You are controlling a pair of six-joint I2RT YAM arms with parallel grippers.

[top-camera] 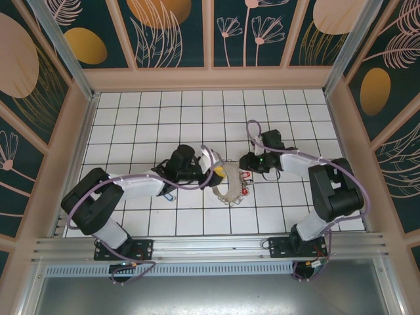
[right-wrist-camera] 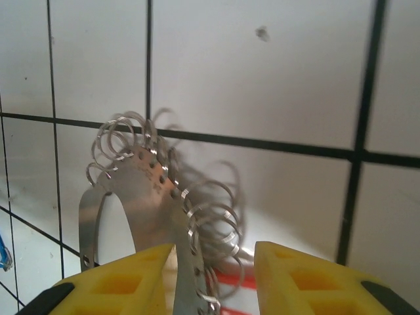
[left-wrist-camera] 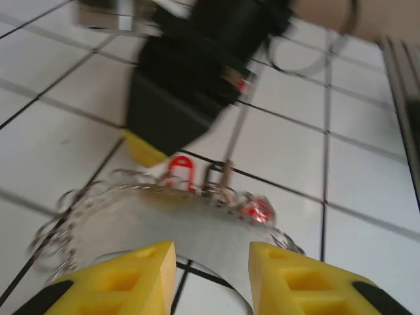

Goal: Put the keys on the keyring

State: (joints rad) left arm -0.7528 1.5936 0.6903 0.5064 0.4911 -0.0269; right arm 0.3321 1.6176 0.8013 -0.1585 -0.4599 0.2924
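Note:
The keyring point(top-camera: 228, 191) is a pale metal loop lined with small wire rings, lying on the white tiled floor between both arms. My left gripper point(top-camera: 215, 172) sits at its left rim. In the left wrist view that gripper point(left-wrist-camera: 212, 262) is open, and the keyring's flat band point(left-wrist-camera: 151, 216) crosses just ahead of its yellow fingertips. My right gripper point(top-camera: 245, 165) is at the loop's upper right. It point(right-wrist-camera: 214, 262) is open and straddles the band point(right-wrist-camera: 141, 177) and its small rings. Red keys point(left-wrist-camera: 182, 170) point(left-wrist-camera: 259, 210) lie along the rim, and one red key point(right-wrist-camera: 230, 282) shows below the rings.
A blue key point(top-camera: 169, 196) lies by the left forearm, and its tip shows at the edge of the right wrist view point(right-wrist-camera: 5, 254). Tall dark teal walls with beige frames point(top-camera: 210, 79) fence the tiled floor. A metal rail point(top-camera: 210, 246) runs along the near edge.

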